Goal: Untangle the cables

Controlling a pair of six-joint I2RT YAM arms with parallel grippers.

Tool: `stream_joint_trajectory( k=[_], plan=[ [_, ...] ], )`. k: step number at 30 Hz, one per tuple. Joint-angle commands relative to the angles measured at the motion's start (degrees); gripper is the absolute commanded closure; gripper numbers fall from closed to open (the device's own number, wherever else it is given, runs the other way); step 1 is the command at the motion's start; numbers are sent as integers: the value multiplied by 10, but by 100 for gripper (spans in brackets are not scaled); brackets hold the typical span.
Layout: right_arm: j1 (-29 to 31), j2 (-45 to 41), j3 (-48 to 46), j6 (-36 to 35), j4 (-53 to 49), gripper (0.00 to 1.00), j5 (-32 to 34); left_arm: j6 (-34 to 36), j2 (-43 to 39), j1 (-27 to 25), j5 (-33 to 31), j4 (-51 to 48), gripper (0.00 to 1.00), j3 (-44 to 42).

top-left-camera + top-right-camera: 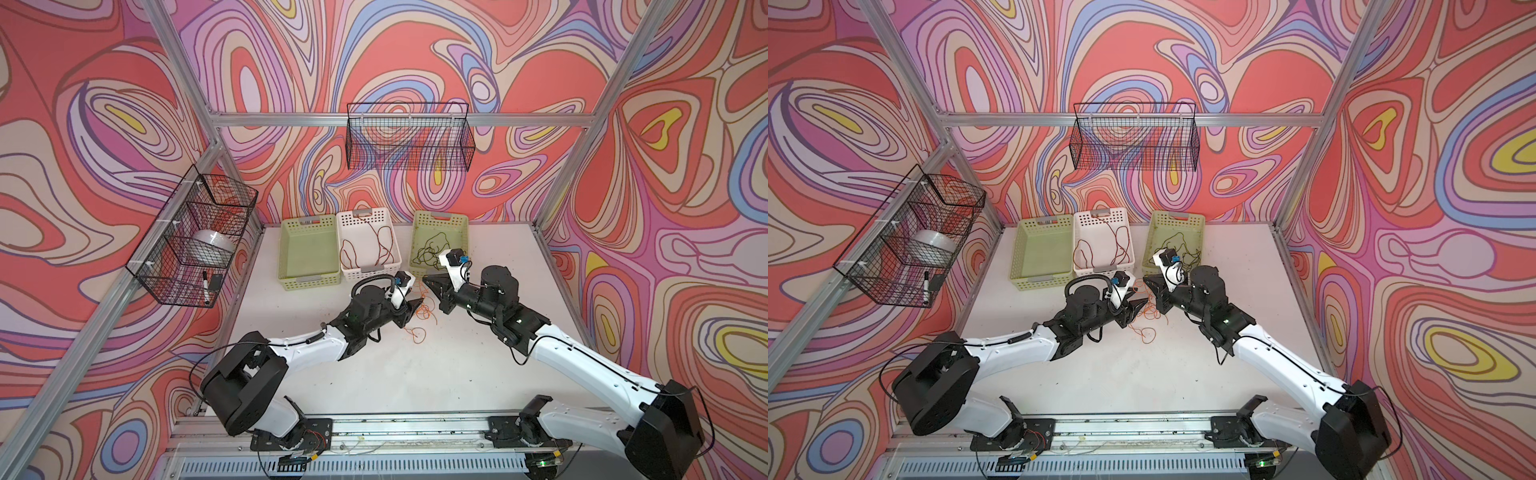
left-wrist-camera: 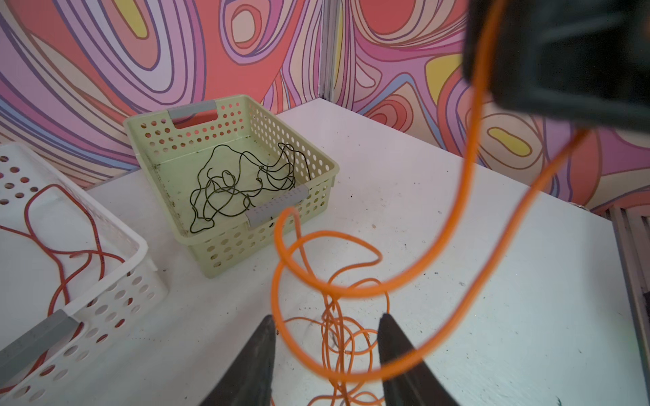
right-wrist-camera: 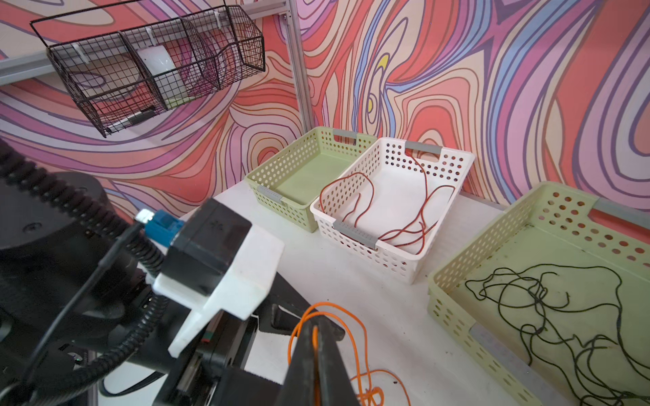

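Fingers (image 3: pixel 299 355) of right gripper (image 3: pixel 315 330) pinched thin bright orange cord (image 2: pixel 473 147) above white tabletop (image 2: pixel 562 316); strand ran near-vertical between parted jaws of left gripper (image 2: pixel 327 318), heap on table below; left arm nearer heap.

Right gripper (image 3: pixel 315 325) with jaws closed, strand of the orange cable (image 3: pixel 372 394) apparently pinched between them, remainder looped on the white table (image 3: pixel 351 277), reddish-brown cable (image 3: pixel 408 232) in white basket (image 3: pixel 369 253), black cable (image 3: pixel 534 291) tangled in near green basket (image 3: pixel 453 316), second green basket (image 3: pixel 281 218) touching the white one.
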Motion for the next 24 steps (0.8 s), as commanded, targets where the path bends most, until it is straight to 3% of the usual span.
stream_joint_trajectory(
  k=[1, 14, 19, 22, 23, 24],
  plan=[
    [1, -5, 9, 13, 7, 100, -28, 17, 11, -1, -40, 78, 47, -7],
    [1, -14, 11, 38, -2, 100, -104, 16, 63, -1, -53, 157, 53, 2],
    [1, -5, -2, 53, 11, 100, -112, 22, 62, -5, -51, 204, 73, -4],
    [1, -22, -20, 52, 15, 100, -63, 36, 44, -8, -60, 199, 94, -9],
    [1, -30, -26, 52, 16, 95, -42, 40, 35, -8, -61, 193, 100, -10],
    [0, -41, -35, 50, 18, 87, -18, 43, 23, -8, -61, 179, 100, -9]
  ],
)
